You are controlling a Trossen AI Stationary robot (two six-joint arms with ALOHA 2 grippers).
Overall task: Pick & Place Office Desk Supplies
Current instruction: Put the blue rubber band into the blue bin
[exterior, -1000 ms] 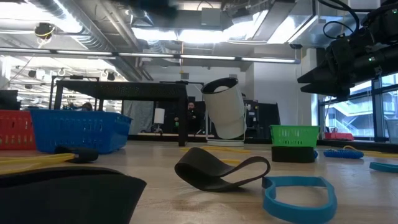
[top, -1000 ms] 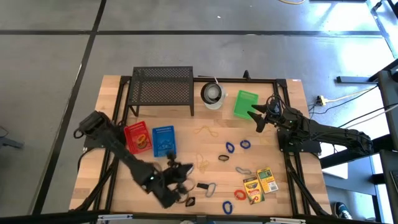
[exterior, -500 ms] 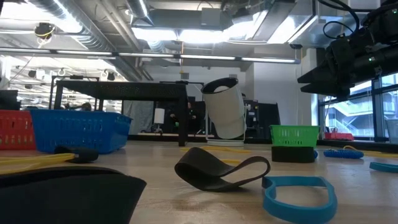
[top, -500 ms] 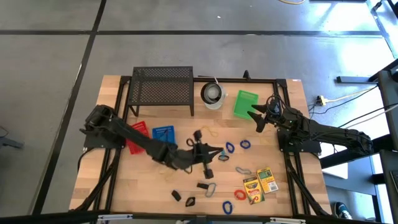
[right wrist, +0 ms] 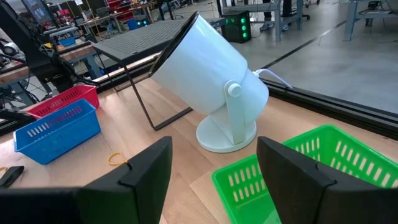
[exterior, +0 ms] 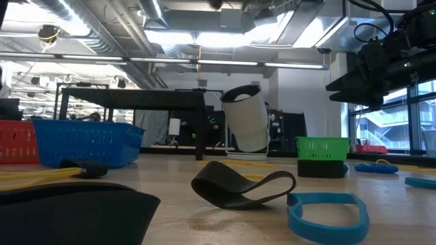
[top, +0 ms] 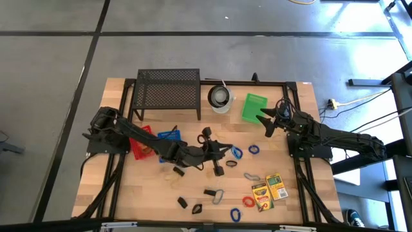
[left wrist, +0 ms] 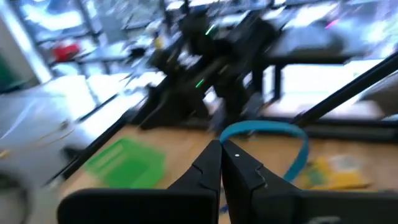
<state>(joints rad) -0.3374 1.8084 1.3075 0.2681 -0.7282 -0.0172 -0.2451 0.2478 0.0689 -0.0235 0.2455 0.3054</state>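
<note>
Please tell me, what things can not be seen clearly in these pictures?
- Left wrist view: motion blur; the left gripper is shut on a blue rubber band, the contact unclear.
- High view: small dark items at the front edge, too small to identify.
- Low view: a dark blurred shape fills the near corner.

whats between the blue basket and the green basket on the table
In the high view, the left gripper, shut on a blue rubber band, reaches between the blue plastic basket and green plastic basket, above a yellow rubber band.
</note>
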